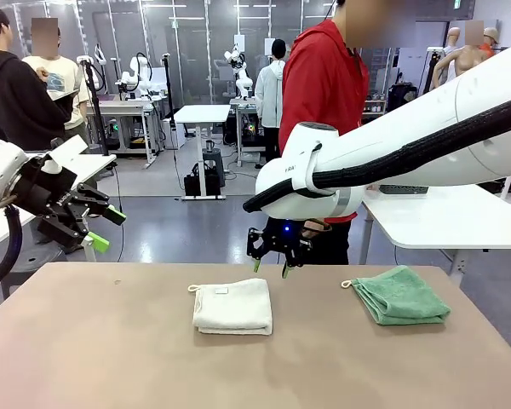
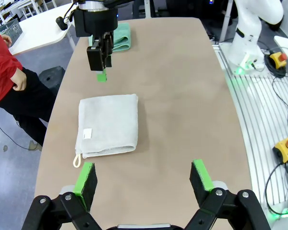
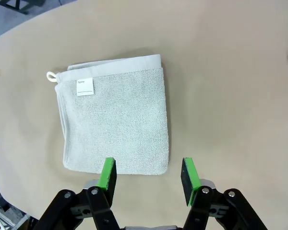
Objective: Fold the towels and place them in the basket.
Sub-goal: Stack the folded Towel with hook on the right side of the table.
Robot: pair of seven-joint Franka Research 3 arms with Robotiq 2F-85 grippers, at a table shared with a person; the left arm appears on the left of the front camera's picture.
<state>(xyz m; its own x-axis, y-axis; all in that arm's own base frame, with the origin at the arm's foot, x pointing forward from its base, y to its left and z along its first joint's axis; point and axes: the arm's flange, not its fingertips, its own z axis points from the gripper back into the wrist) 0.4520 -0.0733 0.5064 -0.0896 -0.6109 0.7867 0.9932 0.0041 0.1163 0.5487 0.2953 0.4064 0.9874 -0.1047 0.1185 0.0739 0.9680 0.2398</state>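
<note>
Tan surface is carrying two folded towels, with a lab of other tables showing behind and a person in a red top standing at the far edge. Off-white towel is lying near the middle, cord loop at one corner and a small white label on top; its print reads "Name". Right tool is hovering well above the right edge of this towel, fingers spread, holding nothing; in its wrist view the green pads are straddling one towel edge, not touching. Mint green towel is lying well apart toward the robot's right, near the surface's edge. Left tool is hanging off the left side, above surface level, fingers spread and empty. Plenty of bare surface is lying around both towels.
</note>
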